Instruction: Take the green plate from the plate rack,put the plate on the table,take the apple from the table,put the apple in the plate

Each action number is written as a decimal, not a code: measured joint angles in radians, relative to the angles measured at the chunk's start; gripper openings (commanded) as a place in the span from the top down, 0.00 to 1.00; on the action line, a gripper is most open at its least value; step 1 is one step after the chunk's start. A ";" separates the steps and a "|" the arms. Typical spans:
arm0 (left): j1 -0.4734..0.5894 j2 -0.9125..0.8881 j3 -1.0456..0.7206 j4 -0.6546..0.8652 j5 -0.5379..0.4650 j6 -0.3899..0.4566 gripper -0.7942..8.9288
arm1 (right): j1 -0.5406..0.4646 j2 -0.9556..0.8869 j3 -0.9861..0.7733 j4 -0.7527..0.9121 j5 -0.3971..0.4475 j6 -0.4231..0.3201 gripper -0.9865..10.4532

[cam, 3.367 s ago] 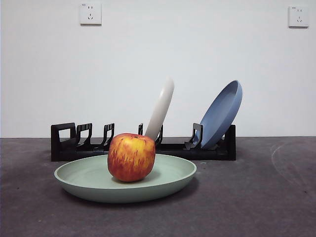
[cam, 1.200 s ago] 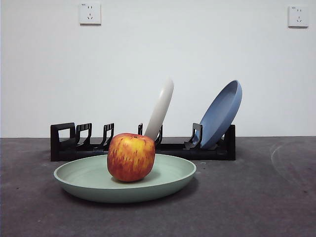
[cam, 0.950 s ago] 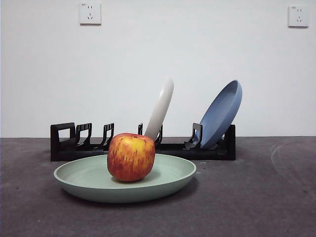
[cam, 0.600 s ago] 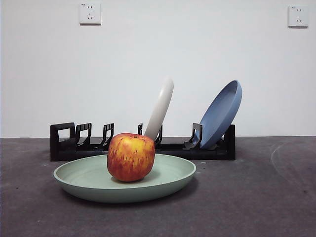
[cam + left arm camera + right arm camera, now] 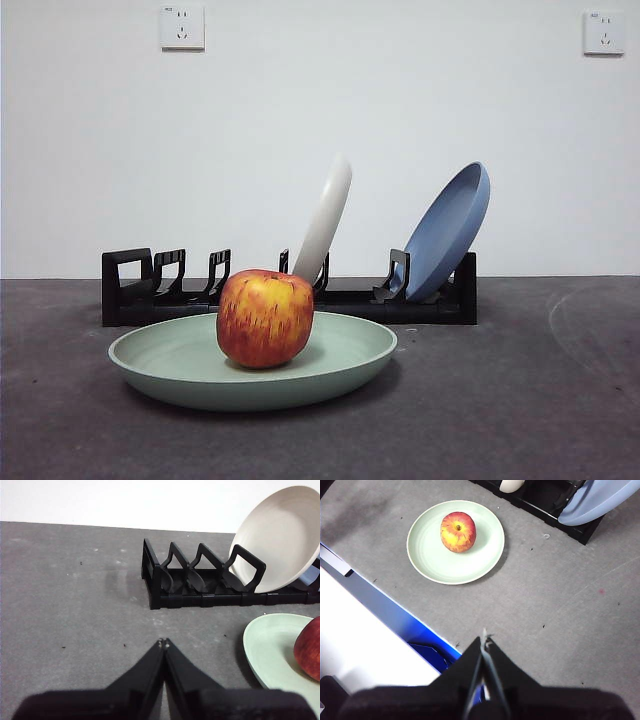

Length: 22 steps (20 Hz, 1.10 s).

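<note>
Grey speckled table [image 5: 520,400], white wall [image 5: 300,100]

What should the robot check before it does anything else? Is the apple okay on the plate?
1. The apple sits inside the green plate: ok.
2. The green plate lies flat on the table, in front of the plate rack: ok.
3. The left gripper is shut, holds nothing, and is away from the plate: ok.
4. The right gripper is shut, empty, and high above the table: ok.
5. The cream-white plate and blue plate lean in the rack: ok.
</note>
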<state>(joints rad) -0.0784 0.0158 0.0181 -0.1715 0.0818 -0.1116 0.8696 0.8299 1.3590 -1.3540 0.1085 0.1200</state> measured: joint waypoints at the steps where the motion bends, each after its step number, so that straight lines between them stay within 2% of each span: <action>1: 0.000 0.000 0.000 0.000 0.000 0.000 0.92 | 0.000 0.000 0.000 0.000 0.000 0.000 0.93; 4: 0.000 0.000 0.000 0.000 0.000 0.000 0.92 | 0.000 0.000 0.000 0.000 0.024 0.000 0.93; 8: 0.000 0.000 0.000 0.000 0.000 0.000 0.92 | -0.010 0.011 -0.014 0.012 0.098 0.008 0.93; 12: 0.000 0.000 0.000 0.000 0.000 0.000 0.92 | -0.075 0.008 -0.143 0.191 0.116 0.006 0.93; 16: 0.000 0.000 0.000 0.000 0.000 0.000 0.92 | -0.201 -0.017 -0.391 0.486 0.101 -0.041 0.93; 18: 0.000 0.000 0.000 0.000 0.000 0.000 0.92 | -0.308 -0.057 -0.589 0.718 0.043 -0.063 0.93; 22: 0.000 0.000 0.000 0.000 0.000 0.000 0.92 | -0.530 -0.139 -0.987 1.307 -0.131 -0.069 0.93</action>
<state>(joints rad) -0.0784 0.0158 0.0181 -0.1715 0.0818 -0.1116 0.3397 0.6910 0.3721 -0.0471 -0.0223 0.0505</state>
